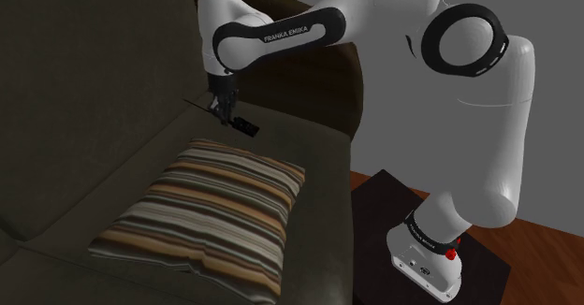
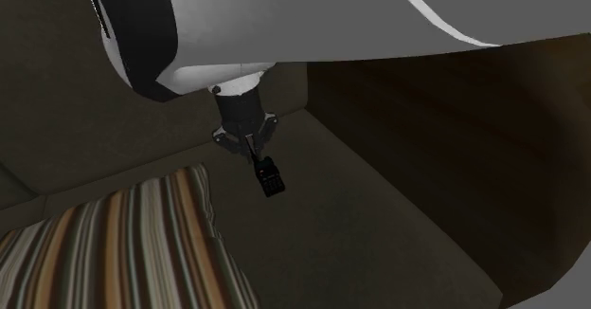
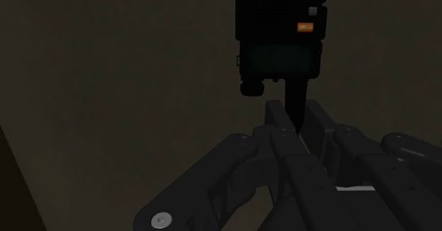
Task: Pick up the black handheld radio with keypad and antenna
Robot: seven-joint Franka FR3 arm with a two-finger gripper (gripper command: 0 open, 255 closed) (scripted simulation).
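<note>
Over the sofa seat (image 1: pixel 304 149) near a striped cushion (image 1: pixel 211 210) — claw (image 2: pixel 253 152) tight on the radio (image 2: pixel 271 180), at its antenna (image 3: pixel 296 103).

Past its display, the handheld radio (image 3: pixel 280 38) is cut off by the edge of the wrist view, so the keypad is out of frame. Some of the few labels that remain are too blurred to read. The lower end of its antenna (image 3: pixel 296 98) is hidden between the closed fingers of the gripper (image 3: pixel 295 123). In the shoulder view the radio is too small and dark to make out any keys, and whether it touches the sofa seat (image 1: pixel 299 153) cannot be told. The arm (image 2: pixel 331 13) is cut off by the second exterior view's top edge. The striped cushion (image 2: pixel 114 241) runs off that view's left and bottom edges.
</note>
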